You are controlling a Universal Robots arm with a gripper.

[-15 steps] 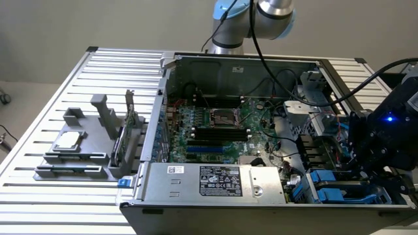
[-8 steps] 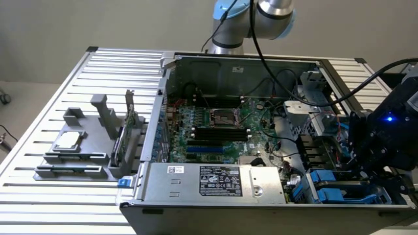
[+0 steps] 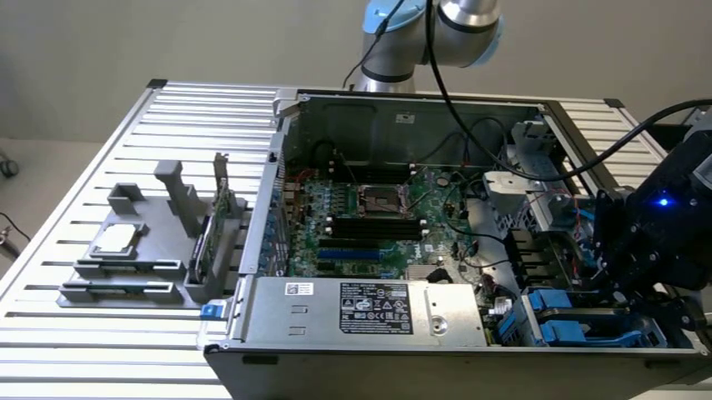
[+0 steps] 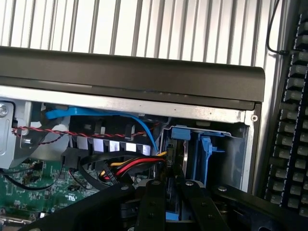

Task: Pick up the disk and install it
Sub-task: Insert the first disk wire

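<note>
A slatted metal desk [image 3: 100, 158] is seen in the exterior view, and an open computer case [image 3: 412, 108] is laid on it, with the motherboard [image 3: 378, 217] exposed inside and a grey power supply [image 3: 368, 310] near the front edge. At the exterior view's left, beside the case, a grey fixture [image 3: 133, 250] is placed on the desk, and a small square chip [image 3: 117, 240] rests on it. The arm [image 3: 434, 33] comes down from behind the case, and its black wrist part with a blue light is found over the corner of the case at the exterior view's right. The tool [image 4: 168, 202] is lowered into the drive bay [image 3: 579, 321] of that corner. In the wrist view the black fingers [image 4: 154, 207] are seen close together around a blue strip, which seems to be the carrier edge of the disk [image 4: 173, 211]; the tool appears to be clenched on the disk, which is held upright in the bay, just beside a blue bracket [image 4: 204, 154]. The metal face of the disk is hidden by the fingers. Near the bay, a blue cable [image 4: 96, 113], a red and black twisted wire [image 4: 72, 132] and a bundle of yellow, red and black wires [image 4: 139, 163] are seen.
</note>
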